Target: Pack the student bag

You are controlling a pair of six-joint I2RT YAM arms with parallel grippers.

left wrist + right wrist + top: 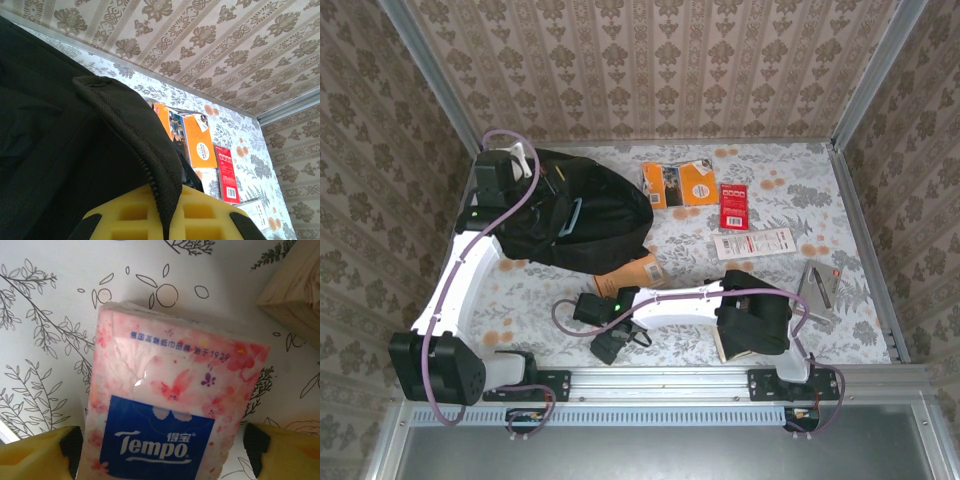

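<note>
Spreading across the top view, the floral-patterned bench [790, 165] carries everything. The student bag [585, 215], large and black, lies at its far left, and the left claw [165, 227] is clenched on the bag's zippered fabric edge, which runs down between its yellow fingers [130, 217]. An orange book [680, 185] lies just right of the bag, with a red booklet [733, 207] beside it. Smallest, a pink Tempo tissue pack [170, 405] lies on the bench between the spread, released fingers of the right claw [162, 455].
</note>
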